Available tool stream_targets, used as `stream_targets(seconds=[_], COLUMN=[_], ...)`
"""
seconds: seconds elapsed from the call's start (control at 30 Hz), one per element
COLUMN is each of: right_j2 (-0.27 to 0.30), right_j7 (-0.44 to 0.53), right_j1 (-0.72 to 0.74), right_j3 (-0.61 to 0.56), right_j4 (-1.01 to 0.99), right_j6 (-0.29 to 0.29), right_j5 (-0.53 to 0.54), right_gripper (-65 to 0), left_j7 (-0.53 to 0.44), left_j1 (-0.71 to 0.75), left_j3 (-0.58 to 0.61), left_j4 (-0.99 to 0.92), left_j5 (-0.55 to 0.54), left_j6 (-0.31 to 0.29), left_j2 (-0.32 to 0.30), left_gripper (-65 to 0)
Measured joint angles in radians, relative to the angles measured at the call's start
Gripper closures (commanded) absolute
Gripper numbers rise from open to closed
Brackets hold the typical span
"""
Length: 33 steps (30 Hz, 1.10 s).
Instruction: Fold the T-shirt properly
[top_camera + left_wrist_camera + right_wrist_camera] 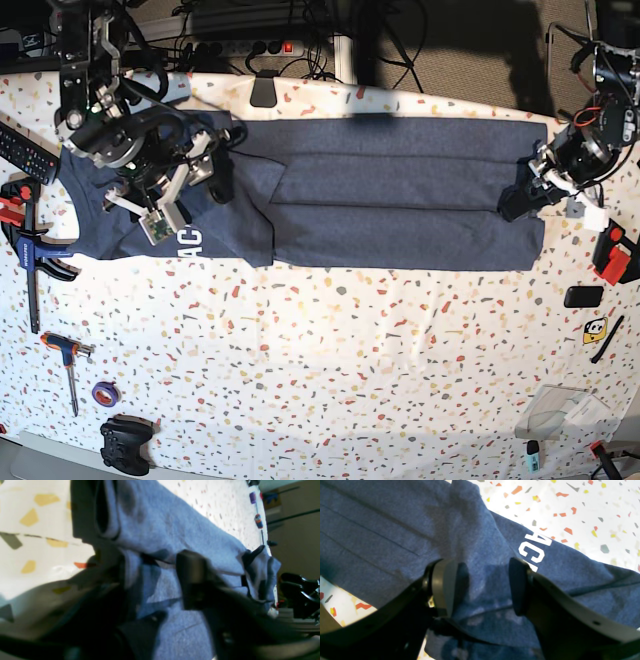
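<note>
Left wrist view: left pincer (150, 580) low over the T-shirt (175, 525), blurred; cloth bunched between and around the dark fingers (192, 575), but grip or no grip cannot be told. Beyond the pincer, cloth running off across the speckled surface (225, 502).

Right wrist view: right pincer (482, 587) spread wide, released, hovering well above the T-shirt (395, 530) cloth without pinching it. White letters (535, 547) just ahead of the right-hand finger (517, 585). Speckled surface (595, 512) beyond the cloth's edge.

Base view: T-shirt (400, 190) laid lengthwise across the far half of the surface (350, 360), sides folded inward into a long band. Right pincer (170, 195) at the band's lettered end, left pincer (530, 195) at the opposite end, both raised above the surface. Near the right pincer, toward the surface's edge: a clamp (25, 240), a remote (20, 148). Well apart, at the near edge: a screwdriver (68, 365), a tape roll (103, 392), a game controller (127, 442).
</note>
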Motion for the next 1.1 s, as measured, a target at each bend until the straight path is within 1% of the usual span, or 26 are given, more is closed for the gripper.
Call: stream_targets(seconds=[0.03, 0.07, 0.3, 0.43, 0.53, 0.6, 0.67, 0.77, 0.83, 0.93, 1.0, 1.07, 1.1], right_j2=[0.0, 0.0, 0.0, 0.0, 0.0, 0.0, 0.0, 0.0, 0.0, 0.0, -0.001, -0.001, -0.001], right_j7=[0.0, 0.0, 0.0, 0.0, 0.0, 0.0, 0.0, 0.0, 0.0, 0.0, 0.0, 0.0, 0.006], right_j1=[0.0, 0.0, 0.0, 0.0, 0.0, 0.0, 0.0, 0.0, 0.0, 0.0, 0.0, 0.0, 0.0], right_j3=[0.0, 0.0, 0.0, 0.0, 0.0, 0.0, 0.0, 0.0, 0.0, 0.0, 0.0, 0.0, 0.0], right_j4=[0.0, 0.0, 0.0, 0.0, 0.0, 0.0, 0.0, 0.0, 0.0, 0.0, 0.001, 0.002, 0.002], right_j6=[0.0, 0.0, 0.0, 0.0, 0.0, 0.0, 0.0, 0.0, 0.0, 0.0, 0.0, 0.0, 0.0], right_j5=[0.0, 0.0, 0.0, 0.0, 0.0, 0.0, 0.0, 0.0, 0.0, 0.0, -0.001, 0.0, 0.0], right_gripper=[-34.1, -34.1, -34.1, -34.0, -34.0, -34.0, -34.0, -34.0, -34.0, -34.0, -34.0, -34.0, -34.0], left_j7=[0.0, 0.0, -0.007, 0.008, 0.056, 0.093, 0.13, 0.177, 0.219, 0.215, 0.218, 0.21, 0.19], left_j1=[0.0, 0.0, 0.0, -0.02, -0.048, -0.064, -0.076, -0.083, -0.079, -0.036, 0.002, 0.04, 0.061], left_j3=[0.0, 0.0, 0.0, 0.007, 0.011, 0.012, 0.012, 0.012, 0.012, 0.011, 0.011, 0.013, 0.013], left_j4=[0.002, 0.002, 0.002, 0.0, -0.006, -0.007, 0.007, 0.079, 0.135, 0.235, 0.312, 0.395, 0.437], left_j5=[0.009, 0.011, 0.017, 0.03, 0.047, 0.047, 0.012, -0.046, -0.065, -0.082, -0.079, -0.077, -0.077], left_j6=[0.0, 0.0, 0.0, 0.003, 0.02, 0.019, 0.02, 0.023, 0.02, 0.023, 0.044, 0.055, 0.056], left_j2=[0.0, 0.0, -0.001, -0.02, -0.039, -0.061, -0.081, -0.089, -0.083, -0.054, -0.018, 0.034, 0.065], left_gripper=[-3.9, 0.0, 0.0, 0.0, 0.0, 0.0, 0.0, 0.0, 0.0, 0.0, 0.0, 0.0, 0.0])
